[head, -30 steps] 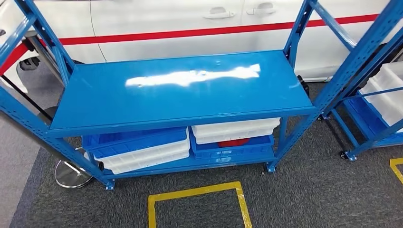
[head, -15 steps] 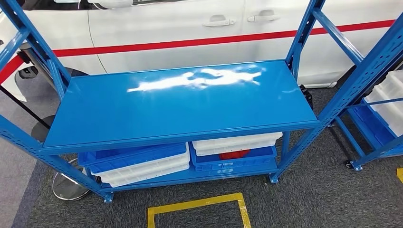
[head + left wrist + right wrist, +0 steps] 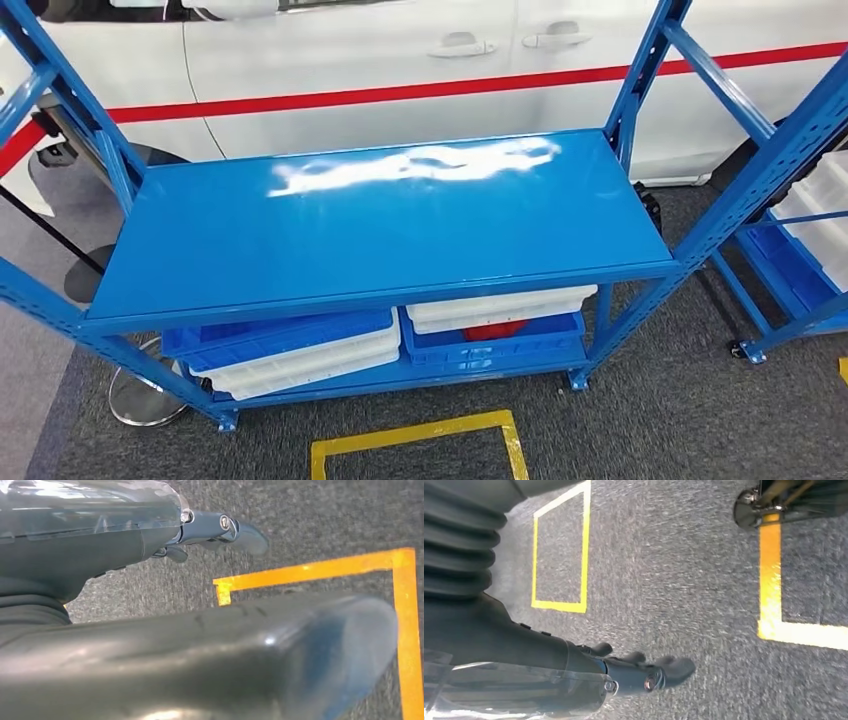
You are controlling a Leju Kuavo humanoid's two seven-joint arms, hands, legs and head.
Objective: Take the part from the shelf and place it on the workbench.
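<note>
A blue metal shelf (image 3: 390, 215) stands in front of me in the head view, its top board bare and glossy. On its lower board, a red part (image 3: 492, 328) peeks out of a blue bin (image 3: 495, 345) under a white tray (image 3: 500, 302). My left hand (image 3: 115, 560) hangs over the grey carpet, fingers (image 3: 235, 530) stretched out and holding nothing. My right hand (image 3: 589, 667) also hangs above the carpet with its fingers (image 3: 664, 672) extended and empty.
Stacked blue and white bins (image 3: 290, 350) fill the lower left of the shelf. A white car with a red stripe (image 3: 400, 60) stands behind. A second blue rack with white bins (image 3: 810, 230) is at the right. Yellow floor tape (image 3: 415, 440) marks a square in front.
The camera has moved: the whole shelf sits lower in the picture, and more of the car shows. Nothing on the shelf has shifted.
</note>
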